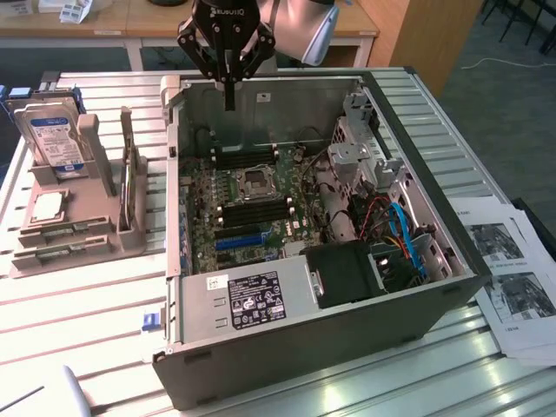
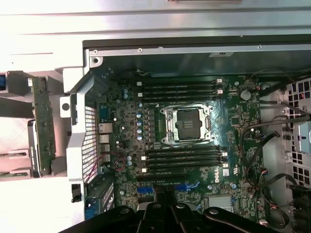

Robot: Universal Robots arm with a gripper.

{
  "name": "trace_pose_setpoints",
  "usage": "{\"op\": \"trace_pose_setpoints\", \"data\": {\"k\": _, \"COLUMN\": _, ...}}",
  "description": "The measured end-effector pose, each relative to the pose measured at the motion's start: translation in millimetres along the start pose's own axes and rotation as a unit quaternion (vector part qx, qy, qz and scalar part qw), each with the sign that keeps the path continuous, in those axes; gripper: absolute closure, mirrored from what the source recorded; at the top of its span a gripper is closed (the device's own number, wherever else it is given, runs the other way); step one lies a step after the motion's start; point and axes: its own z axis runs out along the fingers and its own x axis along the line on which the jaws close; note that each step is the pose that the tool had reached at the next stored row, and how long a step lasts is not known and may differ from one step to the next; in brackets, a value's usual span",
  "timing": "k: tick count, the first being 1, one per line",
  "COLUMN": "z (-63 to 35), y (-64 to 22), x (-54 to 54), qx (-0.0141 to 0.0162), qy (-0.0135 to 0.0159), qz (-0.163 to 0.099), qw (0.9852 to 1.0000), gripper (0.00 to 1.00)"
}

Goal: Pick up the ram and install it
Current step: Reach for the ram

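Robot arm [image 1: 306, 24] seen at the top of the exterior view, grey wrist section angled, black gripper [image 1: 229, 94] pointing straight down, linkages folded inward, both fingers pressed together into one narrow tip

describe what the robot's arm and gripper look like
The gripper is black, with jointed link-bar fingers ending in narrow tips and small white lettering on its body. The arm behind it is a smooth, rounded silver-grey tube. In the wrist view the gripper's links look black and rounded.
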Motion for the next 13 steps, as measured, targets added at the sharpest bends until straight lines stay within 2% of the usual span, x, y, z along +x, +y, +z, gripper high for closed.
{"op": "trace_pose_setpoints", "data": {"k": 13, "z": 0.7, "y": -2.2, "x": 28.9, "qx": 0.0000, "qy": 0.0000, "qz": 0.000, "qw": 1.0000, "gripper": 0.90}}
